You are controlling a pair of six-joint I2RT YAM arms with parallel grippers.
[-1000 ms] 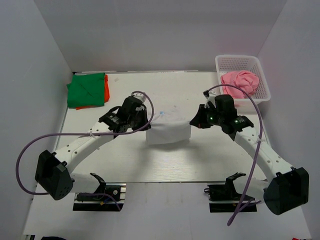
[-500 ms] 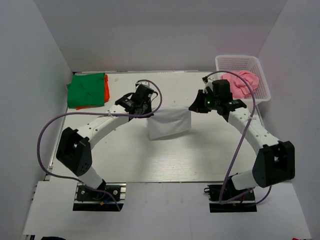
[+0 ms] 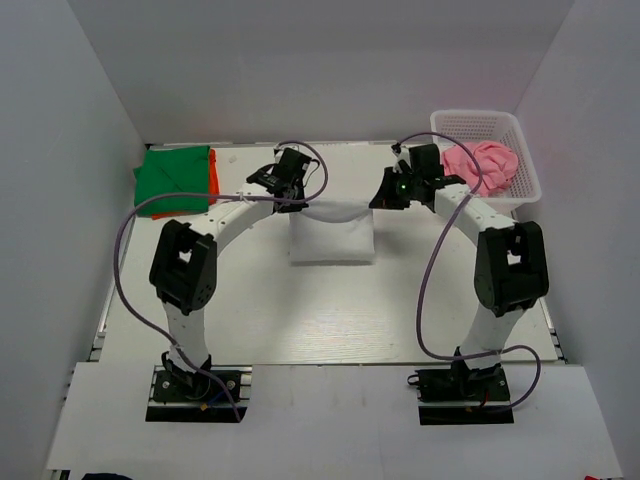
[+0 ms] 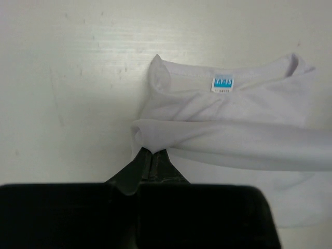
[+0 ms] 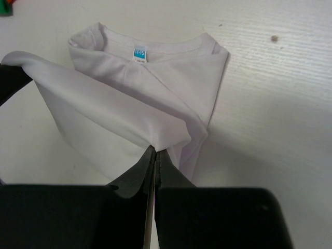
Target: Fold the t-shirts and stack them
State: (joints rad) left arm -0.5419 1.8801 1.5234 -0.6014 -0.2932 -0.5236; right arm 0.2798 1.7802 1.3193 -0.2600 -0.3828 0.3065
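table (image 3: 330, 310): white, wood-grained, arm bases bolted at the near edge.
white t-shirt (image 3: 332, 232): mid-table between the two arms, partly folded, lower layer flat on the table, upper layer lifted along its far edge.
left gripper (image 4: 152, 153): fingers pinched together on the left corner of the lifted layer.
right gripper (image 5: 155, 151): fingers pressed tight on the right corner of the same layer, cloth bunched at the tips.
lifted layer: stretched between both grippers, above the collar end.
neck label (image 4: 222, 83): blue, inside the collar, facing up.
green t-shirt (image 3: 172, 180): folded, far left corner, lying on top of the orange one.
orange t-shirt (image 3: 213, 175): only its right edge showing.
basket (image 3: 480, 115): white mesh, far right corner.
pink t-shirt (image 3: 482, 165): crumpled inside the basket.
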